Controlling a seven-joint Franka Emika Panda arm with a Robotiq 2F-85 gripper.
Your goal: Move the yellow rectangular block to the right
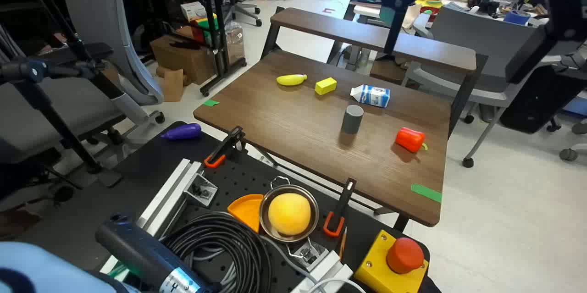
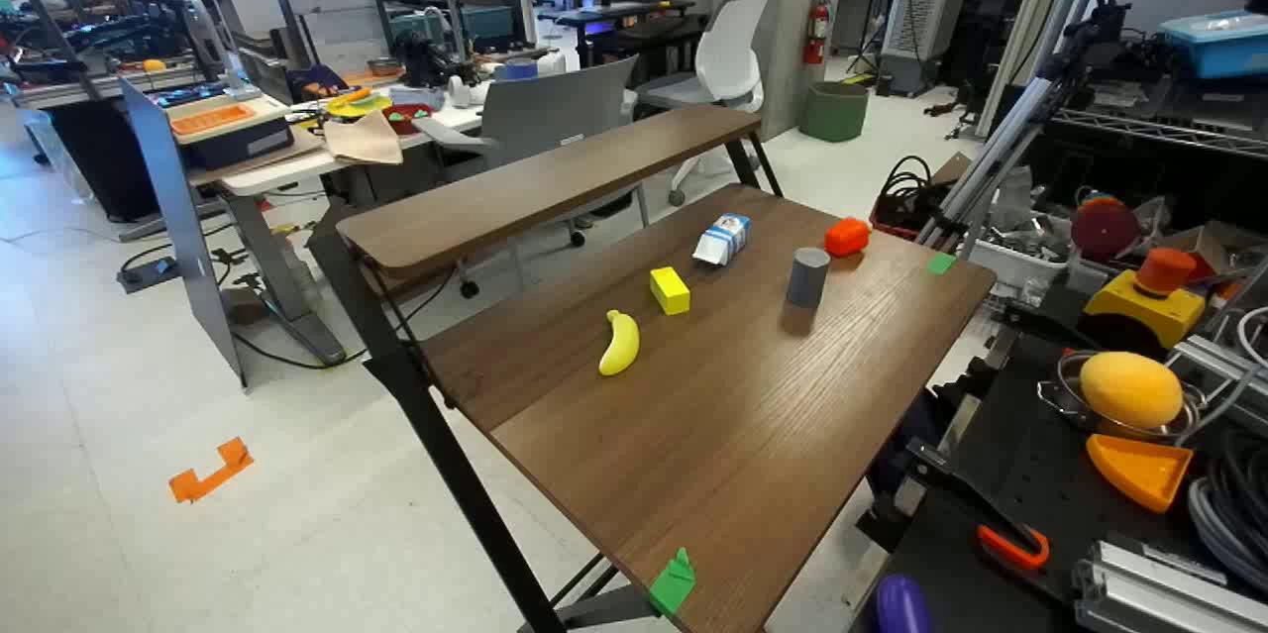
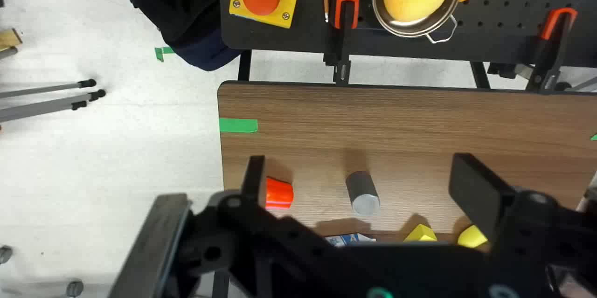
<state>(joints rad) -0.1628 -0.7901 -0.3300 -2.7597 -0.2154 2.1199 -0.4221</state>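
The yellow rectangular block (image 1: 325, 86) lies on the brown table in both exterior views (image 2: 670, 290), between a yellow banana (image 1: 291, 80) and a blue and white carton (image 1: 370, 95). In the wrist view, only part of the block (image 3: 421, 233) shows at the bottom; the gripper body hides the rest. My gripper (image 1: 451, 61) is high above the table, fingers wide apart, with nothing between them. In the wrist view, the open gripper (image 3: 360, 167) spans the view over the table, well above the objects and touching none.
A grey cylinder (image 1: 352, 119) stands upright near the table's middle. A red pepper (image 1: 410, 140) lies near one end. A raised shelf (image 2: 555, 187) runs along one long edge. A black pegboard cart (image 1: 247, 169) with clamps, a pot and an emergency button (image 1: 405, 255) adjoins the opposite edge.
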